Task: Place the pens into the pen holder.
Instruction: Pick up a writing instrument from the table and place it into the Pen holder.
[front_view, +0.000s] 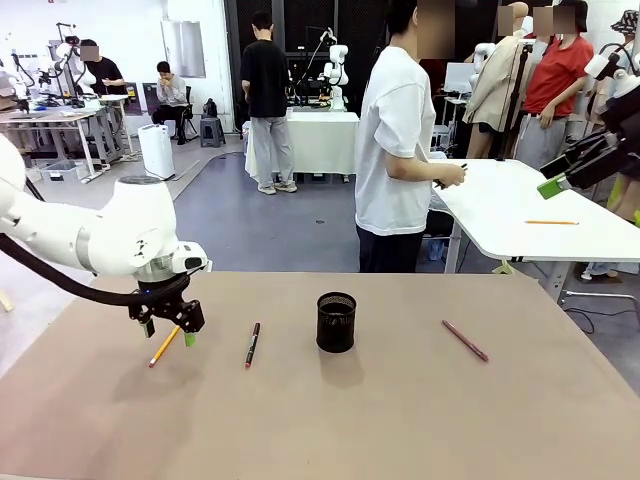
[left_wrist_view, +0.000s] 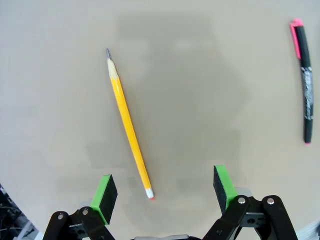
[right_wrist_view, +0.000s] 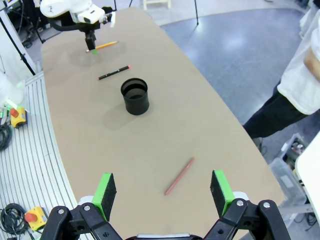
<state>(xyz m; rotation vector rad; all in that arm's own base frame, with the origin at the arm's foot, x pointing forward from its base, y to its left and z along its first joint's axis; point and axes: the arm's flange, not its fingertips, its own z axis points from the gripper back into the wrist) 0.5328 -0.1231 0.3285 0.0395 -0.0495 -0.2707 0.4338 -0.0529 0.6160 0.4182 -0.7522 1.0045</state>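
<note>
A yellow-orange pencil (front_view: 165, 345) lies at the left of the brown table (front_view: 400, 420). My left gripper (front_view: 168, 333) hovers just above it, open. In the left wrist view the pencil (left_wrist_view: 129, 125) has its near end between the green pads (left_wrist_view: 105, 192), untouched. A black pen with red ends (front_view: 253, 344) lies to its right, and shows at the edge of the left wrist view (left_wrist_view: 305, 82). The black mesh pen holder (front_view: 336, 322) stands upright mid-table. A pinkish-red pen (front_view: 465, 340) lies to the right. My right gripper (front_view: 555, 178) hangs high, open, off to the right of that pen (right_wrist_view: 180, 176).
A person in a white shirt (front_view: 400, 160) stands at the far edge, turned toward a white table (front_view: 520, 210) at the right. From above, the holder (right_wrist_view: 135, 96) has open table around it.
</note>
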